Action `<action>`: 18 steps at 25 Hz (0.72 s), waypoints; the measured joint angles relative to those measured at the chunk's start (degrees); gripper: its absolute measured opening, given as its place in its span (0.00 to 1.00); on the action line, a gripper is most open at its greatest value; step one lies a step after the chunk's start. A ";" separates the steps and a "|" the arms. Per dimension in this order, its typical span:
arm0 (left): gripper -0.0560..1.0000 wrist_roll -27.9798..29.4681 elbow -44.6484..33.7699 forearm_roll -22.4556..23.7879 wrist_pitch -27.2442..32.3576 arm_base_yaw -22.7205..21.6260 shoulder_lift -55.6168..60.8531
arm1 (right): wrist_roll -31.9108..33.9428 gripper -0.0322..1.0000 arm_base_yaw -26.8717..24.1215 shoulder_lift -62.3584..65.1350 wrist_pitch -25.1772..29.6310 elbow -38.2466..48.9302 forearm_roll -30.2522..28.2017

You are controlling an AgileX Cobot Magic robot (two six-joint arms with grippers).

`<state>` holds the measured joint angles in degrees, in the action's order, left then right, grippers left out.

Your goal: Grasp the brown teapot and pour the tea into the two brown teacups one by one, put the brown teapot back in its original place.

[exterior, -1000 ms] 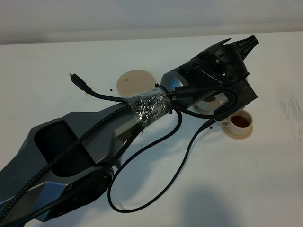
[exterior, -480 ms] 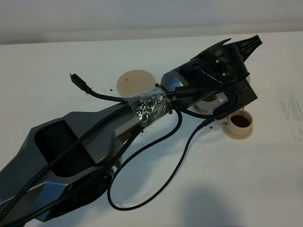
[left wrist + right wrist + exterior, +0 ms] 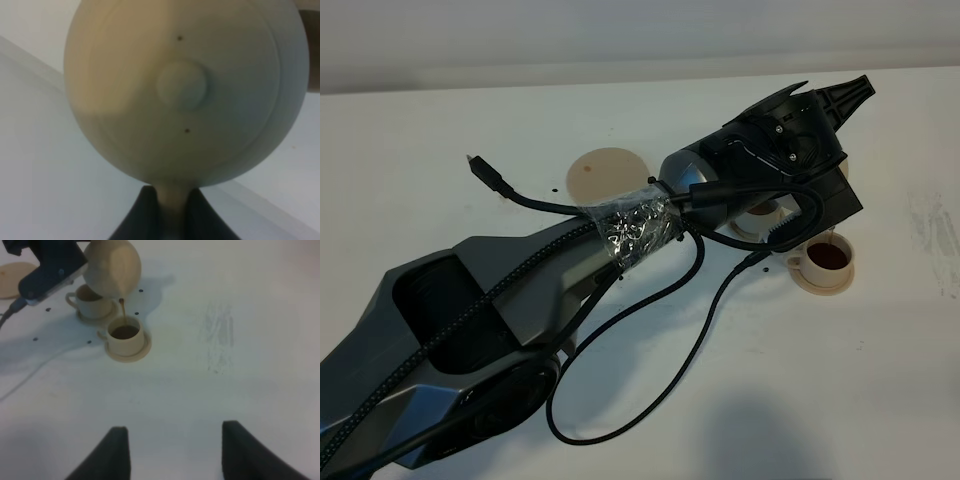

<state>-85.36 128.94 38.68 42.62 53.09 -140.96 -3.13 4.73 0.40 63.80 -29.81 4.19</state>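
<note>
The brown teapot (image 3: 112,267) hangs tilted over the table, and a thin stream of tea (image 3: 121,306) runs from its spout into one brown teacup (image 3: 125,335), which holds dark tea. In the left wrist view the teapot (image 3: 181,86) fills the frame, lid and knob facing the camera. My left gripper (image 3: 172,202) is shut on its handle. The other teacup (image 3: 92,300) stands just behind, partly under the pot. In the exterior view the left gripper's body hides the pot; the filled cup (image 3: 828,258) shows beside it. The original place, a wide tan saucer (image 3: 608,172), lies bare. My right gripper (image 3: 175,450) is open over bare table.
Each cup sits on a small saucer (image 3: 825,280). A black cable (image 3: 650,380) loops from the left arm down across the white table, and a loose plug end (image 3: 480,170) sticks out near the wide saucer. Small dark tea drops (image 3: 90,342) dot the table around the cups.
</note>
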 joint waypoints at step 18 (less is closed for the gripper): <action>0.13 0.72 0.00 -0.76 0.22 0.00 0.00 | 0.00 0.43 0.00 0.00 0.00 0.00 0.00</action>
<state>-84.64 128.94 37.92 42.85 53.09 -140.96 -3.13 4.73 0.40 63.80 -29.81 4.19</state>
